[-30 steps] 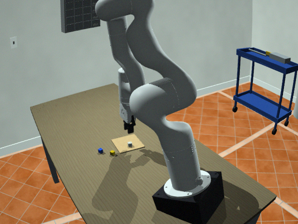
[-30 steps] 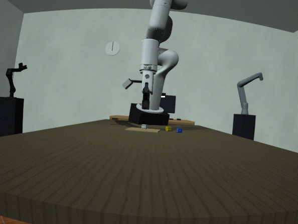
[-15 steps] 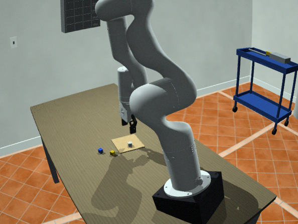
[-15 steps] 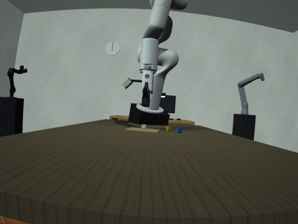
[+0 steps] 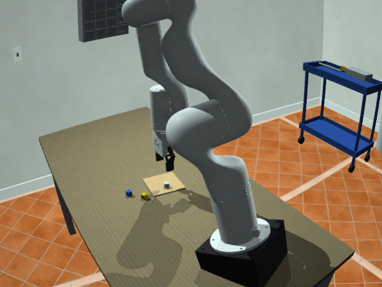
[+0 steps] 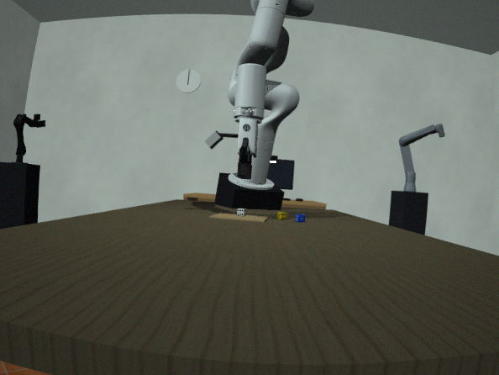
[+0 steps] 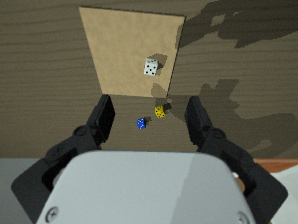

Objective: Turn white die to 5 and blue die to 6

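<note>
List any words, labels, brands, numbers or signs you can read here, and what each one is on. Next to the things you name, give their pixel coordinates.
No words, brands or numerals are readable.
White die [image 5: 166, 185] [image 6: 240, 212] [image 7: 151, 67], yellow die [image 5: 144, 195] [image 6: 281, 215] [image 7: 160, 111], blue die [image 5: 128, 193] [image 6: 300, 218] [image 7: 141, 123]: pips only, too small to count surely.
Dark wall panel [image 5: 104, 19]: grid lines, no legible text.

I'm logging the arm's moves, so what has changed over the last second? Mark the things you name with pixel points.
The gripper [image 5: 164, 160] [image 6: 244, 174] [image 7: 149, 104] has risen slightly, and its fingers look farther apart in the top view. Nothing was grasped or let go. The white die [image 5: 166, 185] [image 6: 241, 212] [image 7: 151, 67], yellow die [image 5: 144, 195] [image 6: 281, 215] [image 7: 159, 111], blue die [image 5: 128, 193] [image 6: 300, 218] [image 7: 141, 123] and mat [image 5: 154, 185] [image 6: 252, 218] [image 7: 125, 50] stayed put.
</note>
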